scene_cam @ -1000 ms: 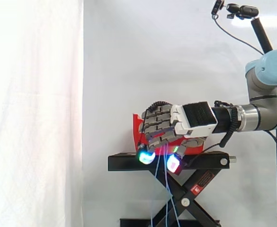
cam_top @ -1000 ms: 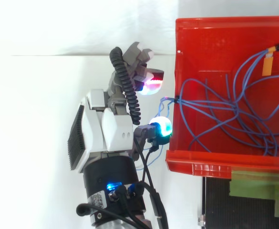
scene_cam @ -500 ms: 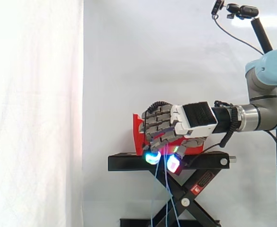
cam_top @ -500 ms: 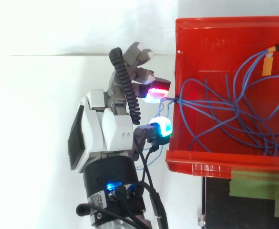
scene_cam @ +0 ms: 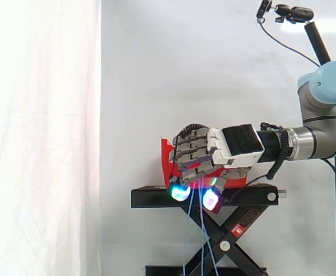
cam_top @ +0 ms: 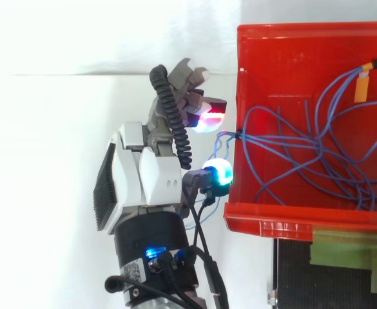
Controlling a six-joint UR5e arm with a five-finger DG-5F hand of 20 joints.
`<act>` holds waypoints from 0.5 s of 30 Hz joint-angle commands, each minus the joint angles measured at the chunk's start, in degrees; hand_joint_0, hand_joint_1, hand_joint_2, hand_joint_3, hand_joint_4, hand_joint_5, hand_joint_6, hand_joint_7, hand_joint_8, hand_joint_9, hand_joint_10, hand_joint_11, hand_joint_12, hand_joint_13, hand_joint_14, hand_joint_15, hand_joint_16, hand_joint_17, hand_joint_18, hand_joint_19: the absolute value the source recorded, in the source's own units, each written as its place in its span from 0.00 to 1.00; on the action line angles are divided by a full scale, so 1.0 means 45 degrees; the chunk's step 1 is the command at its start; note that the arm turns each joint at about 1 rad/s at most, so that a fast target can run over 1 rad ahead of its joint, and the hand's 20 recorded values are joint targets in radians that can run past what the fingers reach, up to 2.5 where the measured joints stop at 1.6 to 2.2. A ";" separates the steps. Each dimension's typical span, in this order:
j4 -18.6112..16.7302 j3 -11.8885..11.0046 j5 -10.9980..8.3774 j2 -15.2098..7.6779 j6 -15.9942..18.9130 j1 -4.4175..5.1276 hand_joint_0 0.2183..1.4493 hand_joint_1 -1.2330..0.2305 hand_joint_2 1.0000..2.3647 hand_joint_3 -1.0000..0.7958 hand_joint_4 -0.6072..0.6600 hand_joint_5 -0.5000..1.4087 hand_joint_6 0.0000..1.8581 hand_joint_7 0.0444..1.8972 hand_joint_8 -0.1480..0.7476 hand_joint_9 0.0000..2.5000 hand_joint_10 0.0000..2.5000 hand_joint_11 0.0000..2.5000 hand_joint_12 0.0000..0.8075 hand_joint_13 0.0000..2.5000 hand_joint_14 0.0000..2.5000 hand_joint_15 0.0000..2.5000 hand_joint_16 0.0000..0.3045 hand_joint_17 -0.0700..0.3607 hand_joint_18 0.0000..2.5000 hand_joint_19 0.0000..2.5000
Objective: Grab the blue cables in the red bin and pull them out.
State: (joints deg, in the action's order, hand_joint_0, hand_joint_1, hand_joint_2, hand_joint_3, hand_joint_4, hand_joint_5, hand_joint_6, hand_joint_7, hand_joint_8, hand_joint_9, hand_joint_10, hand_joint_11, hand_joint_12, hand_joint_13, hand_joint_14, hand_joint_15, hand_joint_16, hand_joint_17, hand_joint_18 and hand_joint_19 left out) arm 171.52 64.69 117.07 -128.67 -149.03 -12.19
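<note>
The robot hand (cam_top: pixel 148 183) sits just left of the bin (cam_top: pixel 291 222). Its fingers stand open round the cables (cam_top: pixel 339 168) just left of the bin's left wall. In the side view, loose ends hang down past the stand (scene_cam: pixel 156 198). Most of the tangle lies inside the bin.

To pull well, I judge it should first close its fingers on the cables and draw steadily left, away from the wall, so the strands neither snag on the rim nor drag the bin.

Against half a second ago, the red pad (cam_top: pixel 204 120) has eased slightly back from the wall, and the tangle lies unchanged.

Side and overhead, common red bin (cam_top: pixel 291 220)
</note>
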 commanded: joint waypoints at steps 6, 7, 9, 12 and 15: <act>-0.0029 0.0000 0.0020 0.0000 -0.0271 -0.0064 0.41 0.14 0.00 0.00 0.53 0.66 0.00 0.38 0.45 0.30 0.01 0.47 0.45 0.24 0.01 0.22 0.15 0.41 0.16 0.16; -0.0029 0.0000 0.0020 0.0000 -0.0290 -0.0064 0.41 0.14 0.00 0.00 0.53 0.66 0.00 0.38 0.45 0.30 0.01 0.47 0.45 0.24 0.01 0.22 0.15 0.41 0.16 0.16; -0.0068 0.0000 0.0020 0.0000 -0.0329 -0.0064 0.41 0.14 0.00 0.00 0.52 0.67 0.00 0.39 0.45 0.30 0.01 0.47 0.45 0.24 0.01 0.22 0.16 0.41 0.16 0.16; -0.0127 0.0000 0.0020 0.0000 -0.0486 -0.0064 0.41 0.14 0.00 0.00 0.52 0.67 0.00 0.39 0.45 0.31 0.01 0.47 0.45 0.24 0.01 0.22 0.15 0.41 0.16 0.16; -0.0127 0.0000 0.0000 0.0000 -0.0564 -0.0064 0.41 0.14 0.00 0.00 0.53 0.67 0.00 0.40 0.45 0.31 0.01 0.47 0.45 0.24 0.01 0.22 0.15 0.41 0.16 0.16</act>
State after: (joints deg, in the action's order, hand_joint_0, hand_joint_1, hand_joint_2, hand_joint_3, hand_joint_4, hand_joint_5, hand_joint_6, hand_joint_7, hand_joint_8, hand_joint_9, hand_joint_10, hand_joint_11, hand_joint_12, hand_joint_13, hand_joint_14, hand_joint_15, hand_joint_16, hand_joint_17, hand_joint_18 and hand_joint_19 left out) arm 171.01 64.69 117.15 -128.67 -151.14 -12.52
